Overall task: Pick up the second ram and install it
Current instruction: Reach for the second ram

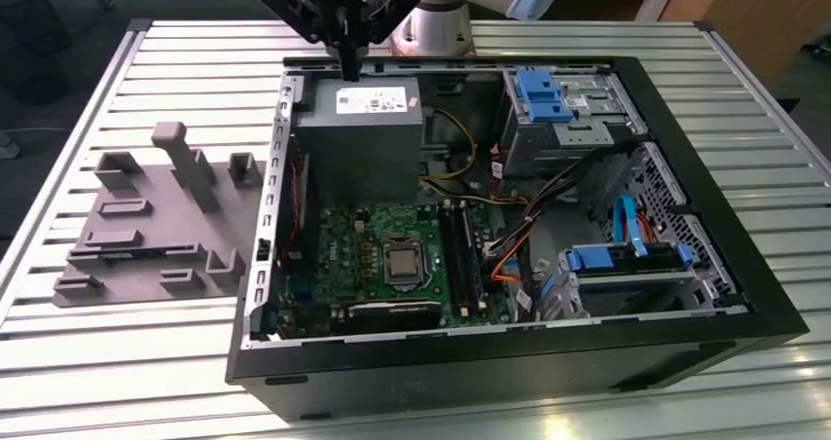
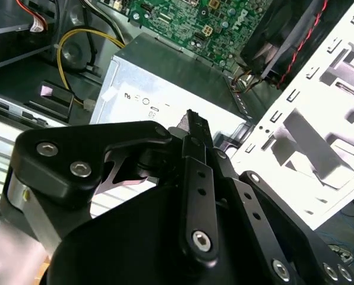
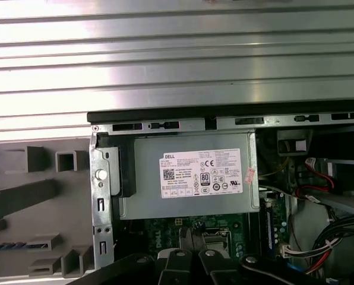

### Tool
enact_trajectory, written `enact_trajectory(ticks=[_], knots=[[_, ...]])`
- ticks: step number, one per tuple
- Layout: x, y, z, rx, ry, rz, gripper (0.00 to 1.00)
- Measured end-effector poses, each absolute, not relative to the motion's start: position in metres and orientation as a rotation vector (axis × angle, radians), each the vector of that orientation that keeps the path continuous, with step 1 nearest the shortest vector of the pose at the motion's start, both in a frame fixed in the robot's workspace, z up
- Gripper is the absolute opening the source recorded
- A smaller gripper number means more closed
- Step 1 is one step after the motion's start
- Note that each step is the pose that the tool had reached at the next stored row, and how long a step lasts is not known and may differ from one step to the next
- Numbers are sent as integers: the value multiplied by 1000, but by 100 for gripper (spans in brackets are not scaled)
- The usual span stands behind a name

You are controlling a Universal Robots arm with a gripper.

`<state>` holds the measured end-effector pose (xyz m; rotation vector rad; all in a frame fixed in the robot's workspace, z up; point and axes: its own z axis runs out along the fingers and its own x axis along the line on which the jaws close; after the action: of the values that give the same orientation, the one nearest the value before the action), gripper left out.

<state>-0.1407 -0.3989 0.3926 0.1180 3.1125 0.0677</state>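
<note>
The gripper (image 1: 350, 74) hangs just above the far edge of the power supply (image 1: 357, 138), its two black fingers pressed together with nothing pinched between them; in the second wrist view the joined tips (image 2: 192, 117) point down at the supply's grey lid (image 2: 153, 89). The ram (image 3: 13, 244) shows in the first wrist view as a thin blue-green strip lying in a slot of the grey tray (image 3: 22, 172), well apart from the gripper (image 3: 189, 237) and outside the case wall that borders the power supply (image 3: 189, 178). In the exterior view the tray (image 1: 143, 226) sits on the slatted table (image 1: 130, 382) to the exterior view's left of the power supply, with the black case (image 1: 520, 362) between them. The green motherboard (image 1: 377, 236) lies just beside the power supply on its near side, inside the case. A drive bay (image 1: 539, 94) with blue clips stands to the exterior view's right of the power supply. Yellow wires (image 2: 88, 41) run near the supply's end.
</note>
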Motion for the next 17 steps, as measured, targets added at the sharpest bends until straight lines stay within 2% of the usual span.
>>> enact_trajectory(ticks=[17], knots=[[-149,-399,392,118,3113,68,11]])
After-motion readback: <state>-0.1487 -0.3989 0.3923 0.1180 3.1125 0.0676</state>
